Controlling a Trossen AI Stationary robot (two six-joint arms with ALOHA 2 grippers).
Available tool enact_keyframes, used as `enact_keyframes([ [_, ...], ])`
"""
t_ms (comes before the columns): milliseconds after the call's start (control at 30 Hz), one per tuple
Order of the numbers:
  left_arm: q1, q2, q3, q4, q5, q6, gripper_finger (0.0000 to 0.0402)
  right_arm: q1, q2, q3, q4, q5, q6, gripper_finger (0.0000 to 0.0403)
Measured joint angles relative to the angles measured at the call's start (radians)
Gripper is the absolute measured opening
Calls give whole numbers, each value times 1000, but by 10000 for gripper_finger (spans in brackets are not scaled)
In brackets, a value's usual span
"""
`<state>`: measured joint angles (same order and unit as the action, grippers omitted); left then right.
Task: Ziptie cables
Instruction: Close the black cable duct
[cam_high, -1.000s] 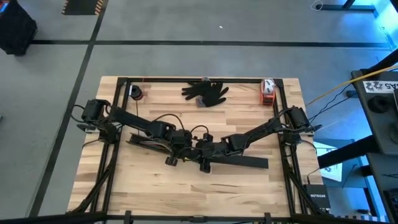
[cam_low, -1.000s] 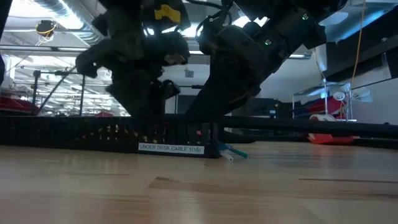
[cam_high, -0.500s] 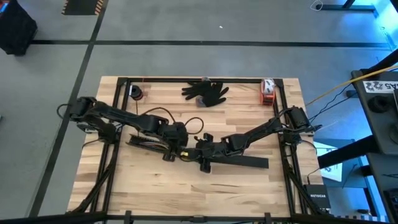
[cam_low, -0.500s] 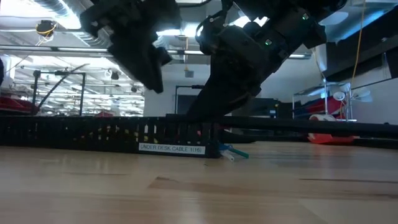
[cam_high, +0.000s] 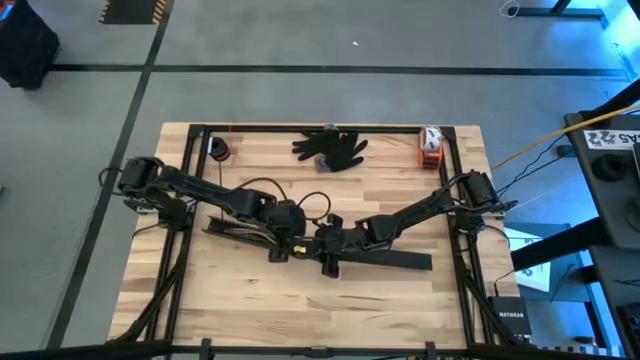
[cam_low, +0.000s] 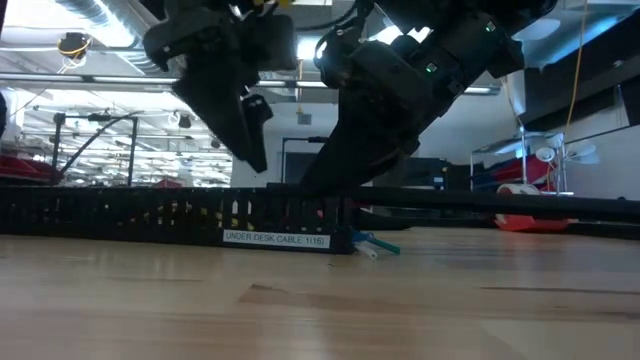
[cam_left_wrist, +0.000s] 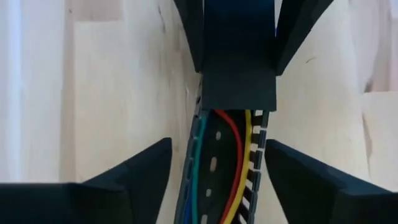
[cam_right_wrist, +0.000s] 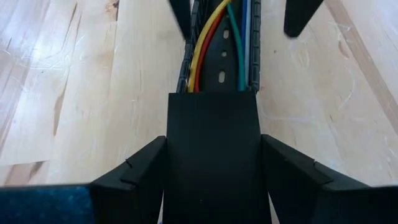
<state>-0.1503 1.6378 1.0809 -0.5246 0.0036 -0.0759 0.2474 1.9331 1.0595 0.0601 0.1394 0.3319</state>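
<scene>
Red, yellow, green and blue cables (cam_left_wrist: 231, 163) lie inside a long black slotted channel (cam_right_wrist: 219, 68) at the middle of the wooden table (cam_high: 400, 190). The left gripper (cam_left_wrist: 213, 163) hovers above the channel, its 2 fingers spread apart and holding nothing. The right gripper (cam_right_wrist: 211, 163) straddles a flat black cover (cam_right_wrist: 211, 140) on the channel, fingers at either side. A black glove (cam_high: 333, 148) lies near the far edge.

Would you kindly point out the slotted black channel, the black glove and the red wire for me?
slotted black channel (cam_low: 120, 215), low view, its side wall.
black glove (cam_high: 335, 148), high view, its palm.
red wire (cam_left_wrist: 237, 149), left wrist view, its curved stretch inside the channel.
</scene>
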Motion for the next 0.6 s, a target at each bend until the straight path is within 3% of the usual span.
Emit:
enact_keyframes([
  [367,-15,77,-3,1,1,85,279,1,0,0,1,0,0,218],
  [600,-49,77,-122,213,-30,92,248,1,0,-1,15,1,-2,218],
])
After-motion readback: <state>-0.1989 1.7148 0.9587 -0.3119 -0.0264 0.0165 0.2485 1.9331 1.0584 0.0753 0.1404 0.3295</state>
